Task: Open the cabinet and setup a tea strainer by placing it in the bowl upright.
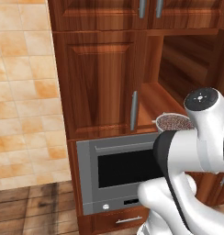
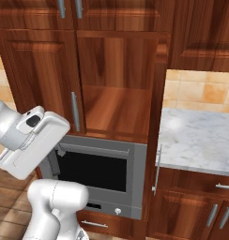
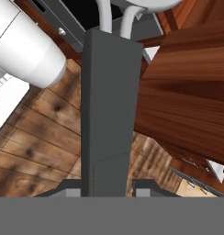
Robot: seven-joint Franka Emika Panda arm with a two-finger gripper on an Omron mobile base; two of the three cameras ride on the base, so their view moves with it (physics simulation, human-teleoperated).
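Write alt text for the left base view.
The cabinet's right side stands open, its left door shut. A silver tea strainer is held in the gripper in front of the cabinet. The white arm fills the lower right.

The cabinet (image 1: 98, 82) is reddish-brown wood with streaky darker grain, and its bar handle (image 1: 133, 110) is grey. The oven (image 1: 118, 172) below has a grey frame around a black glass window. The pale-rimmed round tea strainer in the gripper shows a speckled brown inside. The wall tiles (image 1: 22, 92) are mottled cream and orange. The floor (image 1: 36, 209) is brown planks with dark knots. The desk (image 2: 201, 140) is white marble with faint grey veins. The arm (image 1: 196, 147) is white with dark joints.
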